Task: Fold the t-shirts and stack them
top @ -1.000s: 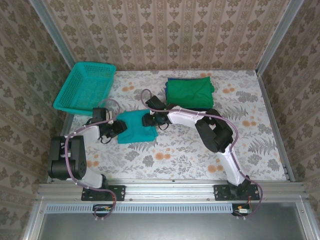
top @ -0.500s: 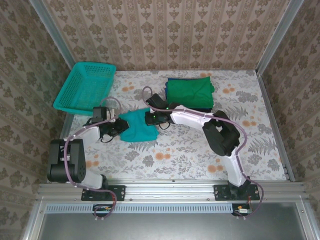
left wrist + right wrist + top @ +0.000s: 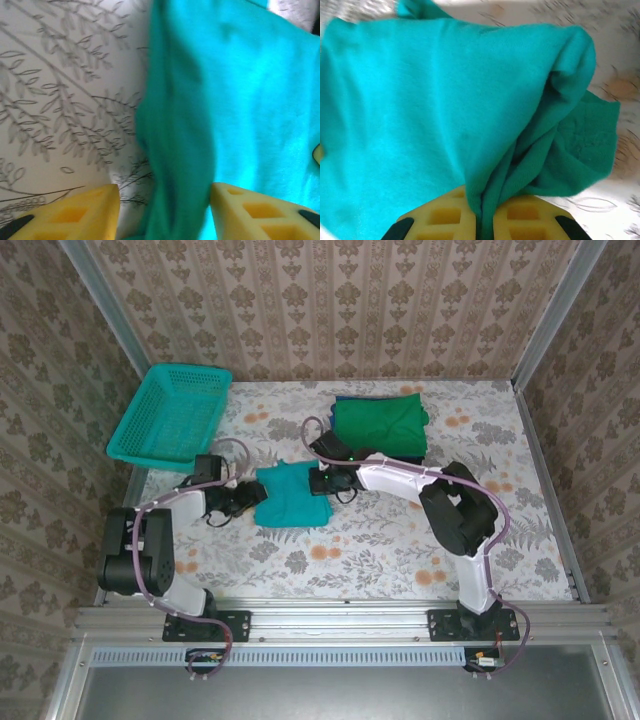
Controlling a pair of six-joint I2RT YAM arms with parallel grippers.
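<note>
Since a second ago the teal t-shirt (image 3: 288, 495) has slid right across the table (image 3: 400, 540), toward the folded green t-shirt (image 3: 378, 427). The right claw (image 3: 322, 483) pinches its right edge, while the left claw (image 3: 248, 499) stands spread at its left edge. The green t-shirt lies just beyond and to the right of the right claw, the nearer arm.

No lettering, label, brand mark or number can be read anywhere. The teal t-shirt (image 3: 290, 498) shows only plain cloth on the faces turned to the cameras, and the green t-shirt (image 3: 378, 427) is plain as well. The table cover (image 3: 380, 540) and the walls (image 3: 340, 300) carry leaf and flower patterns, without words.
</note>
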